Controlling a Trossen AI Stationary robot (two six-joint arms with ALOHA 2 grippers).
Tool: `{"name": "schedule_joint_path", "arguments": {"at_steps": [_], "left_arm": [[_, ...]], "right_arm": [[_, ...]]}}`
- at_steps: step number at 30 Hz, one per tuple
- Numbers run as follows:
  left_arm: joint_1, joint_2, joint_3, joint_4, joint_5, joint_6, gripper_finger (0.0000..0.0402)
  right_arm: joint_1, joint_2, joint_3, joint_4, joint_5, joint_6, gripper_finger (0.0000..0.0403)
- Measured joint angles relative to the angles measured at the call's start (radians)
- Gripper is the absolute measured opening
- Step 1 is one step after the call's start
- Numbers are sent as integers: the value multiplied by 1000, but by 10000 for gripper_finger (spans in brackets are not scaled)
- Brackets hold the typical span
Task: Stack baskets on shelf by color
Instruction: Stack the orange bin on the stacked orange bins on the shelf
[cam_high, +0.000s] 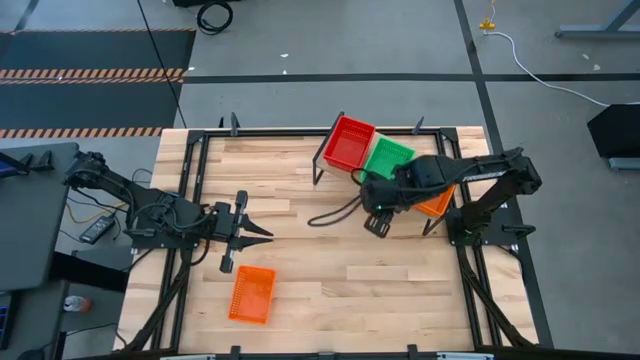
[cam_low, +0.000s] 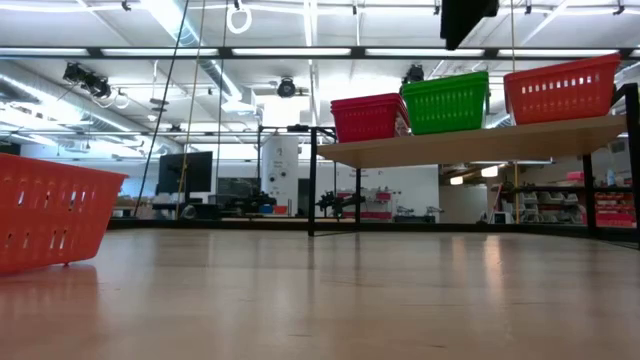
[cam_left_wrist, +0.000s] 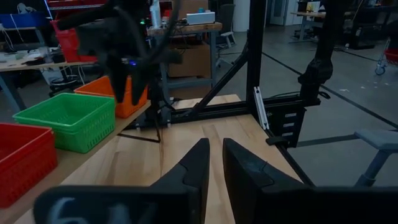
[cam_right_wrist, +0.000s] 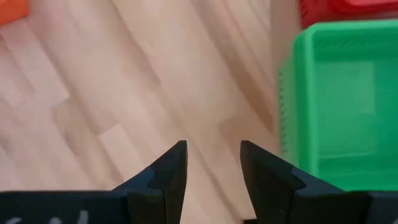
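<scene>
A red basket (cam_high: 348, 142), a green basket (cam_high: 386, 157) and an orange basket (cam_high: 437, 203) sit side by side on the tilted wooden shelf (cam_low: 470, 143) at the table's far right. They also show in the low view: red (cam_low: 368, 117), green (cam_low: 446, 102) and orange (cam_low: 562, 88). Another orange basket (cam_high: 251, 294) rests on its base on the tabletop at the near left. My right gripper (cam_high: 377, 226) hangs open and empty above the table, just in front of the green basket (cam_right_wrist: 339, 99). My left gripper (cam_high: 262, 236) hovers at the table's left, its fingers a narrow gap apart, and is empty.
A black frame (cam_high: 200, 135) runs around the tabletop edges. A black cable (cam_high: 330, 213) hangs in a loop from my right arm above the table. Bare wooden tabletop (cam_high: 340, 280) spreads between the loose orange basket and the shelf.
</scene>
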Motion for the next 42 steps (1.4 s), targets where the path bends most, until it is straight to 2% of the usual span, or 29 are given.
{"name": "schedule_joint_path", "arguments": {"at_steps": [7, 11, 18, 25, 30, 36, 42], "left_arm": [[0, 0, 0, -41, 0, -39, 57], [0, 0, 0, -94, 0, -78, 62], [-19, 1, 0, -152, 40, -166, 65], [-123, 66, 0, -179, 75, -226, 81], [-238, 161, 0, -139, 88, -289, 104], [-369, 307, 1, -127, 88, -416, 136], [-473, 410, 1, -166, 90, -524, 158]], "right_arm": [[107, 0, -1, -74, 18, 159, 155], [184, -2, -45, -78, 27, 261, 155], [328, 0, -210, 86, 22, 419, 155], [446, 0, -383, 337, -70, 539, 155], [512, 0, -431, 396, -134, 603, 155], [564, 0, -433, 404, -128, 659, 155], [635, 0, -433, 456, -39, 746, 155]]}}
